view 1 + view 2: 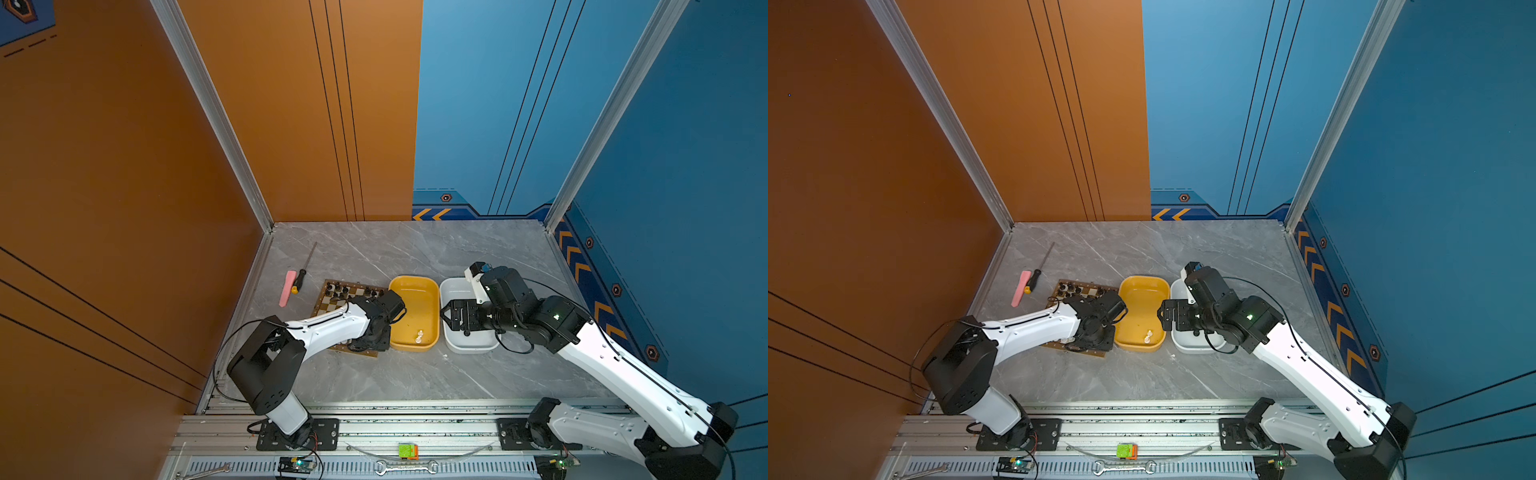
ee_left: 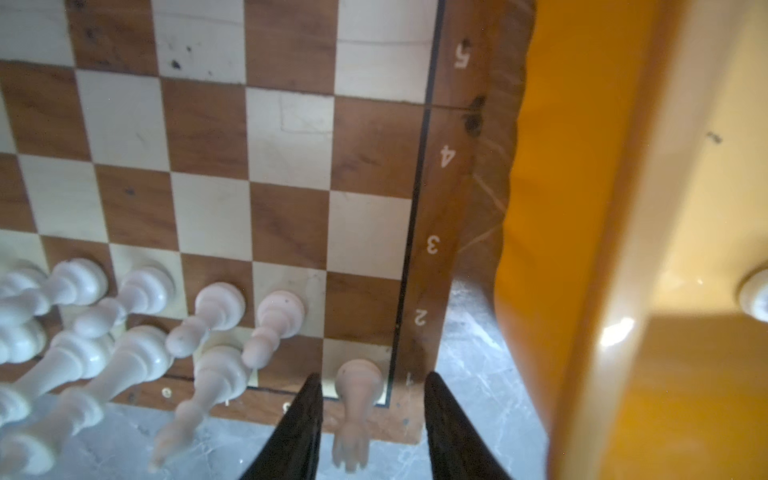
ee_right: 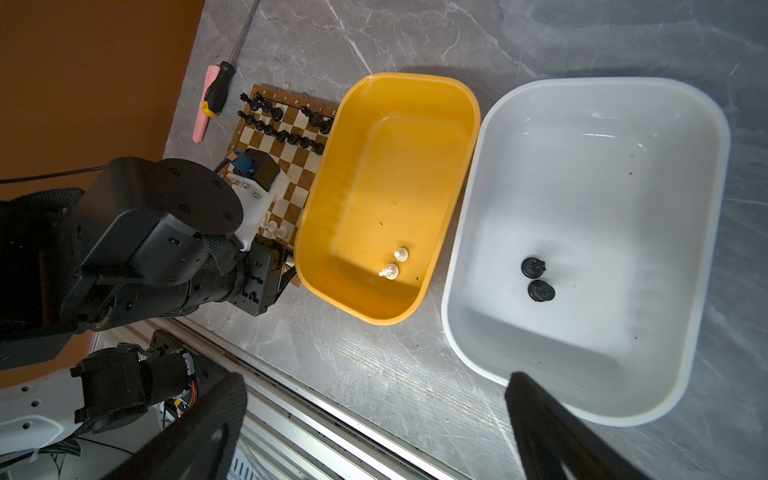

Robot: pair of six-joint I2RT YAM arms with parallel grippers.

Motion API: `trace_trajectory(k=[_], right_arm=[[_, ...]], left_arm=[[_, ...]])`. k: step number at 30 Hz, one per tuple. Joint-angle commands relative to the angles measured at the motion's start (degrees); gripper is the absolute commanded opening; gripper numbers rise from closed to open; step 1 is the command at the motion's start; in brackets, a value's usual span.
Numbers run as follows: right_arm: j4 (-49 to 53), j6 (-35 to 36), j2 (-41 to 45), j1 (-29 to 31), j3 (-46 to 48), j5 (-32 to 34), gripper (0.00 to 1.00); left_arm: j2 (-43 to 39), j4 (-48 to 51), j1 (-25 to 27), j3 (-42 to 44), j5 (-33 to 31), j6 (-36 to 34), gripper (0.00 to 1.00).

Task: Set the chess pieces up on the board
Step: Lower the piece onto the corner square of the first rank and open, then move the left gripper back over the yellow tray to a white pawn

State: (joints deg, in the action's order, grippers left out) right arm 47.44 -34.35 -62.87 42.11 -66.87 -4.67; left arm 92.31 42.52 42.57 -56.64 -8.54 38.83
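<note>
In both top views the board (image 1: 332, 306) lies on the grey tabletop (image 1: 415, 249) in the lower middle of the frame, a little left of centre and slightly turned. Black pieces (image 1: 340, 287) stand in two rows along its upper edge. White pieces (image 2: 220, 307) stand in rows along its lower edge, which the left wrist view shows from close. The left tool (image 2: 373, 375) hangs low over the lower right corner of the board and points down. Its jaws stand apart, and a single white piece (image 2: 358, 380) stands upright on the corner square between them. A gap shows on each side of this piece, so the fingers (image 2: 309, 411) do not press it. A yellow tub (image 1: 415, 307) stands close against the right edge of the board; I cannot tell if they touch. Two loose white pieces (image 3: 397, 262) rest in the lower part of this tub. A white tub (image 3: 582, 187) stands just right of the yellow one, and two loose black pieces (image 3: 536, 278) rest inside it, near each other. The right tool (image 1: 444, 318) hovers above the left rim of the white tub and points to the left of the frame; its jaws are wide apart with nothing between them. A screwdriver (image 1: 301, 278) and a pink flat thing (image 1: 287, 287) lie side by side on the tabletop, just upper left of the board.
</note>
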Motion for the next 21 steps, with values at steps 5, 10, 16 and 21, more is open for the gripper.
trace_trajectory(k=[5, 10, 16, 21], right_arm=[[0.6, 1.4, 0.1, -0.4, -0.8, 0.2, 1.00], [0.6, 2.2, -0.4, -1.1, -1.1, -0.4, 1.00], [0.6, 3.0, -0.7, -3.6, -1.4, -1.2, 1.00], [0.8, 3.8, -1.7, -5.8, -2.7, -2.2, 1.00]], left_arm=[[-3.1, 4.3, -0.9, -1.1, -1.8, 0.1, 0.45], [-5.6, 7.7, -1.0, -2.0, -2.2, 0.1, 0.47], [-7.3, 10.1, -1.8, -9.2, -2.4, -1.3, 0.48], [-1.9, 11.3, -1.0, -19.9, -1.4, -4.2, 0.48]])
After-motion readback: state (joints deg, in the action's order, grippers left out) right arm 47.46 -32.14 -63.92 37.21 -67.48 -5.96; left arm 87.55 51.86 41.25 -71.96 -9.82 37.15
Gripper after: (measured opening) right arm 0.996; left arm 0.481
